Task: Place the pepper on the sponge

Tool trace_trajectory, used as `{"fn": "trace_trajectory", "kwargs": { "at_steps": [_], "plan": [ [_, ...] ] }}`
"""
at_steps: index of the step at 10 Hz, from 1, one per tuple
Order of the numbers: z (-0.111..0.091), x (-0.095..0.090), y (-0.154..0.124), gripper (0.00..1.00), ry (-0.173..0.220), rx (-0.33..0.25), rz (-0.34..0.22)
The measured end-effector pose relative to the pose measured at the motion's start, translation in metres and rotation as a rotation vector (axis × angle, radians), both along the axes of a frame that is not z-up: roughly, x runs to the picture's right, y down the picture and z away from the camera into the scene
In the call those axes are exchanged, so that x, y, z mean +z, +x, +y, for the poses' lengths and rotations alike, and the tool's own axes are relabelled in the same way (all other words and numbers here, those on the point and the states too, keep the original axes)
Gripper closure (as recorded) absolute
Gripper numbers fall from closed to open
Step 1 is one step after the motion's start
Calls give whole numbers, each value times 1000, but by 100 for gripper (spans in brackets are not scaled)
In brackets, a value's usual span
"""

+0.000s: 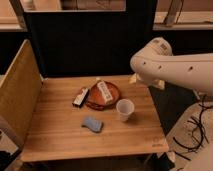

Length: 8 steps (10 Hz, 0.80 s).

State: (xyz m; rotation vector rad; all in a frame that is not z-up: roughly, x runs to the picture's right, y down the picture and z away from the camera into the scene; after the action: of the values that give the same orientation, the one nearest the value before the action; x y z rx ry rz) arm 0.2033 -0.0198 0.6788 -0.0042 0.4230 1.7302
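The blue sponge (92, 124) lies flat on the wooden table (55, 137), toward the front and a little left of the middle, touching nothing. The pepper cannot be picked out for certain anywhere in view, so where it is cannot be told.

Just right of the sponge, and apart from it, a white paper cup (124, 109) stands upright. Behind both sits a round reddish-brown plate (91, 104) with a long white packet (104, 91) laid across it. A dark packet (80, 97) rests against the plate's left edge.

The robot's thick white arm (175, 67) reaches in from the right, over the table's far right corner. The gripper (134, 79) is almost wholly hidden behind that arm — only pale bits show under it, at the back edge of the table, well apart from the sponge. Whether it is apart, together or clamped on something cannot be told.

A tan side panel (20, 92) stands along the table's left edge, and dark cables (197, 132) hang at the right.
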Motion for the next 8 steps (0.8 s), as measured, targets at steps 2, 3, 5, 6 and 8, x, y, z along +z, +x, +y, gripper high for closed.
{"fn": "trace_trajectory", "kwargs": {
  "at_steps": [2,3,5,6,8],
  "plan": [
    [-7,5,-9,20,-4,-44,-25],
    [-11,10,-17,20,-11,-80,-47],
    [-20,25,-49,20,-48,-217,-129],
    [-21,34,-73,20,-83,-316,-189],
    [-17,43,-102,20,-141,-455,-278]
  ]
}}
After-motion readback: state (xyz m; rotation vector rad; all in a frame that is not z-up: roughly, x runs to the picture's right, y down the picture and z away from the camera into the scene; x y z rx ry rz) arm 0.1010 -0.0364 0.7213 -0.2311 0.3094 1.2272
